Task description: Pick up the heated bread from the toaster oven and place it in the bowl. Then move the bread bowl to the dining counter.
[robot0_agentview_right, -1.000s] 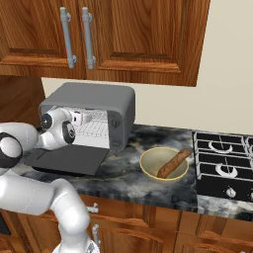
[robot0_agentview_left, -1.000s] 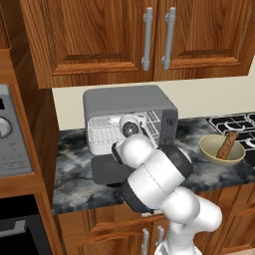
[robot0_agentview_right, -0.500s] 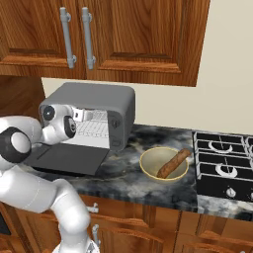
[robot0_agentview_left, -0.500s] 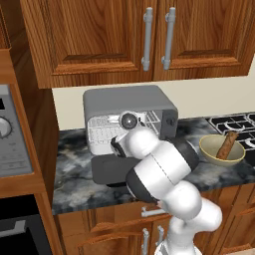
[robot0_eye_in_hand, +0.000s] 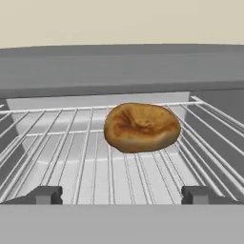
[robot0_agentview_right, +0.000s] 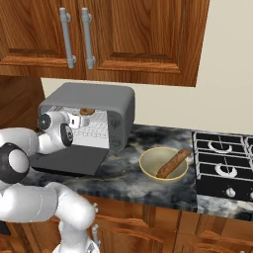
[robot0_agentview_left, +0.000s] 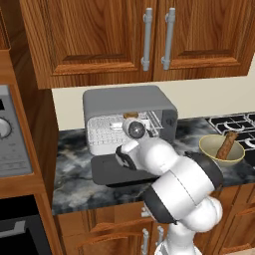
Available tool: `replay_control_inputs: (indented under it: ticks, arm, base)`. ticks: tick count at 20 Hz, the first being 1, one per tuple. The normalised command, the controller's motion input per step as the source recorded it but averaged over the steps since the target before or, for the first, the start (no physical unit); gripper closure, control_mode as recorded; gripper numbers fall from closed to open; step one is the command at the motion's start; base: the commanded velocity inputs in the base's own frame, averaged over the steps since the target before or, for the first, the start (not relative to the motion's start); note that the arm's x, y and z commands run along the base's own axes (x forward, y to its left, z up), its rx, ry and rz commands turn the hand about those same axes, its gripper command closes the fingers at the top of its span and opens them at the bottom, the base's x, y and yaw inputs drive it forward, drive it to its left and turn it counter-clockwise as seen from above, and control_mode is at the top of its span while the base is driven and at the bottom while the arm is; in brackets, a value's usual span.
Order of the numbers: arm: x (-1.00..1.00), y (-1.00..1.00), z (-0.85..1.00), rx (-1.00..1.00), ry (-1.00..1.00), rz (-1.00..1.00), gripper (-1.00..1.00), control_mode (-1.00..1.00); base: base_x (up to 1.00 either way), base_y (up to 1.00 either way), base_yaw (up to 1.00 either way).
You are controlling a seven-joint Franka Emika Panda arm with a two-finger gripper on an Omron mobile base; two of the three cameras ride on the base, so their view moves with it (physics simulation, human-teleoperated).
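The grey toaster oven [robot0_agentview_left: 128, 104] stands on the counter with its dark door [robot0_agentview_left: 117, 172] dropped open. On its wire rack [robot0_eye_in_hand: 86, 157] lies a round browned bread [robot0_eye_in_hand: 141, 127], also seen as a bread [robot0_agentview_left: 131, 115] from the left base and a bread [robot0_agentview_right: 87, 111] from the right. My gripper [robot0_eye_in_hand: 121, 195] is open at the oven's mouth, its fingertips [robot0_eye_in_hand: 45, 194] set wide on either side just short of the bread, not touching it. The olive-yellow bowl [robot0_agentview_right: 144, 167] sits right of the oven and holds a brown stick-shaped loaf [robot0_agentview_right: 173, 163]. The dining counter is out of view.
Black stove burners [robot0_agentview_right: 222, 158] lie right of the bowl [robot0_agentview_left: 206, 148]. A built-in silver oven [robot0_agentview_left: 10, 134] stands in the wood column at the left. Wooden cabinets [robot0_agentview_left: 149, 35] hang above the oven. My arm's wrist hangs over the open door [robot0_agentview_right: 69, 159].
The arm's elbow has swung lower and to the right while the hand stays at the oven's mouth. The jaws remain open. Bread and bowl have not moved.
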Motion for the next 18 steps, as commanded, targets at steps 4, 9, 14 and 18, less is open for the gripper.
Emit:
replay_control_inputs:
  ticks: [4, 9, 14, 18]
  arm:
    - [-1.0, 0.09, -0.24, 0.01, 0.39, -0.06, -1.0, -1.0]
    - [-1.0, 0.15, -0.06, 0.08, 0.61, -0.12, -1.0, -1.0]
    - [-1.0, 0.13, -0.04, 0.11, 0.75, -0.13, -1.0, -1.0]
    - [-1.0, 0.11, 0.0, 0.14, 0.83, -0.12, -1.0, -1.0]
  base:
    - [0.0, 0.0, 0.0]
    - [0.0, 0.0, 0.0]
    - [0.0, 0.0, 0.0]
    - [0.0, 0.0, 0.0]
